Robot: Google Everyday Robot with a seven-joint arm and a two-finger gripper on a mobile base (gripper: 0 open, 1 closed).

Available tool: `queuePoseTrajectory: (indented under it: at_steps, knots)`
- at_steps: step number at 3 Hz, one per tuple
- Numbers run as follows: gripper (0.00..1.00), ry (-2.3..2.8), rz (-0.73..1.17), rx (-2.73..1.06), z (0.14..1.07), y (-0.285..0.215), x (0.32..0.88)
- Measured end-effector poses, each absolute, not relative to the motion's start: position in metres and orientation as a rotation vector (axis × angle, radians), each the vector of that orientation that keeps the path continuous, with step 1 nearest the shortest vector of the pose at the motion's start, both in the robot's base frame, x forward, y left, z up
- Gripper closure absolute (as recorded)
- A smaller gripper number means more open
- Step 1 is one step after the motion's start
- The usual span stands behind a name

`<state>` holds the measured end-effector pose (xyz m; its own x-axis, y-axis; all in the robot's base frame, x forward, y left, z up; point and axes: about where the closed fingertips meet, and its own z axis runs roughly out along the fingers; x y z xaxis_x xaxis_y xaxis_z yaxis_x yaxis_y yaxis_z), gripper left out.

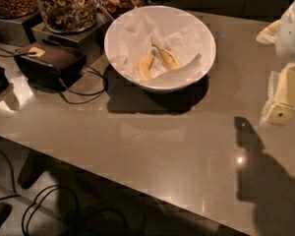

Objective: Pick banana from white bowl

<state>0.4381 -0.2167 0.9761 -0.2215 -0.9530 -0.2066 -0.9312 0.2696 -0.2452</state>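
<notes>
Observed: the gripper (284,100) hangs at the right edge of my view, above the worktop (152,146) and well apart from the white bowl (119,31). It is spread open. The banana (167,58) lies inside the bowl on crumpled white paper (137,31), stem toward the far rim, with a shorter banana (146,66) just beside it on its left. Jars of nuts (69,4) stand behind the bowl.
</notes>
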Motion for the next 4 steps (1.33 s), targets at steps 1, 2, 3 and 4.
queuePoseTrajectory:
  at_steps: [1,2,3,4]
  knots:
    - [0.00,2.232,-0.098,-1.725,0.976,-0.217,0.438]
    - [0.00,2.274,-0.122,-1.720,0.980,-0.200,0.450]
    - [0.00,2.319,-0.172,-1.731,0.980,-0.181,0.465]
    - [0.00,2.340,-0.226,-1.751,0.978,-0.164,0.476]
